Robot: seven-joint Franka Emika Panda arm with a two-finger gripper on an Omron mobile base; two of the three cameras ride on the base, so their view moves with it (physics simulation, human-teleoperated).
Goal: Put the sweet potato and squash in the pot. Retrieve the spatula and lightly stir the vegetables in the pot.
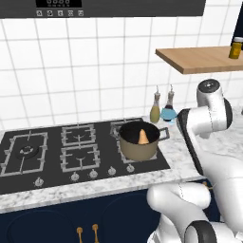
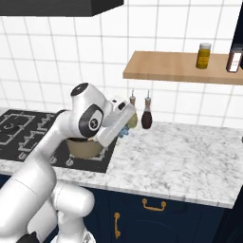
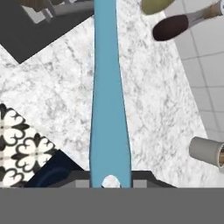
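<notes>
The gripper (image 3: 111, 180) was clamped on the spatula (image 3: 109, 105), which ran far ahead over the counter (image 3: 166, 113); the left base view showed the pot (image 1: 138, 140).

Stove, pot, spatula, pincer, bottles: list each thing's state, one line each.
pot: upright on the stove's right front burner, uncovered, an orange vegetable piece inside.
spatula: teal, held by its handle end, lifted over the marble counter.
pincer: shut on the spatula.
oil bottles: upright, stoppered, by the wall.
stove: no flames visible.

The spatula (image 3: 108, 87) runs off the hand view's top edge.
</notes>
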